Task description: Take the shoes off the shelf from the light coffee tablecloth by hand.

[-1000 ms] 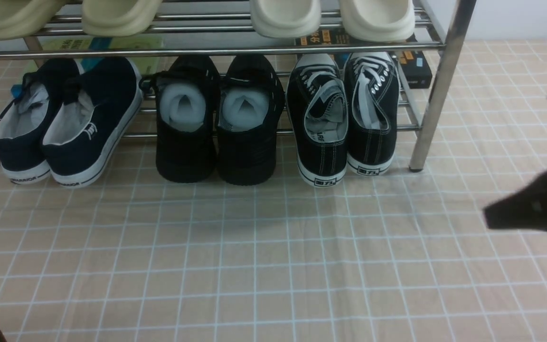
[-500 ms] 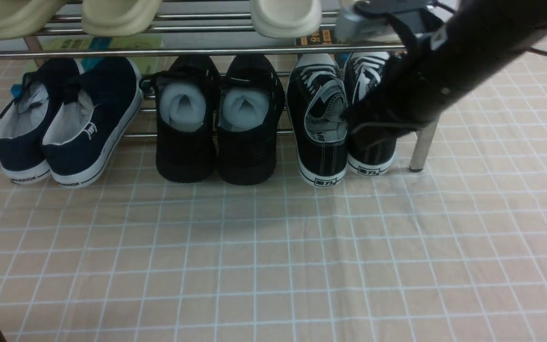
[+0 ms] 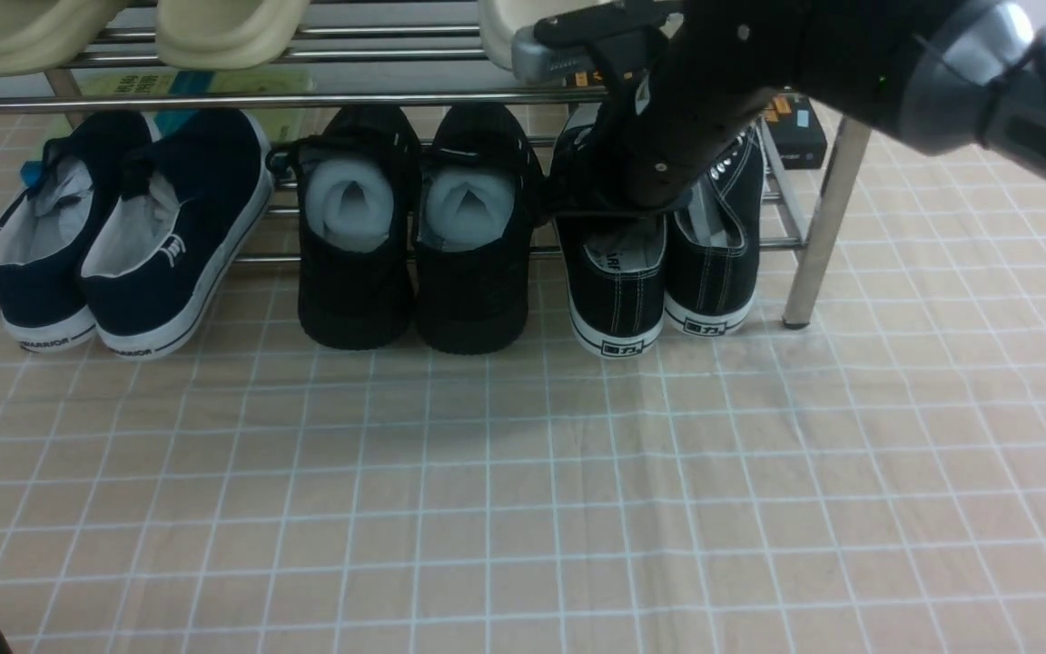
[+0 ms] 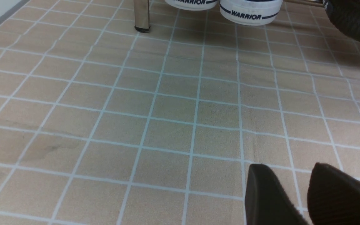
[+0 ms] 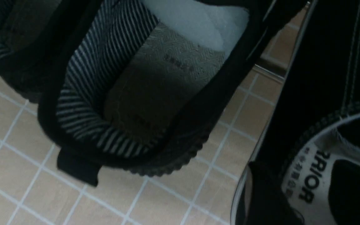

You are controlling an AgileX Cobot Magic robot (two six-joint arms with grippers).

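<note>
1. Far L, wrist cam: left gripper [image 4: 292,170] hangs low over the light coffee tablecloth [image 3: 523,490]. Its jaws are a narrow gap apart, w/ nothing btwn them.
2. L end of the shelf [image 3: 305,98], lower tier: navy slip-ons [image 3: 123,236], heels to camera, white soles down at the cloth. Pale slides [image 3: 123,32] sit on the tier above.
3. Centre: all-black pair [image 3: 414,236] stuffed w/ white paper, heels to camera, just beside the next pair.
4. R of centre: the shoes [image 3: 659,282], black canvas w/ white stitching and soles, are on the lower tier at its R end, side by side, heels to camera.
5. Above them: right gripper [image 3: 614,207], on an arm reaching in from the R, is down at the mouth of the pair's L shoe. The dim wrist cam shows its jaws spread wide, one finger inside over the insole, the other outside the shoe's wall. Nothing is clamped.
6. Far R: the rack's chrome leg [image 3: 818,227] stands on the cloth just beside the pair. A black box [image 3: 800,127] lies behind it.
</note>
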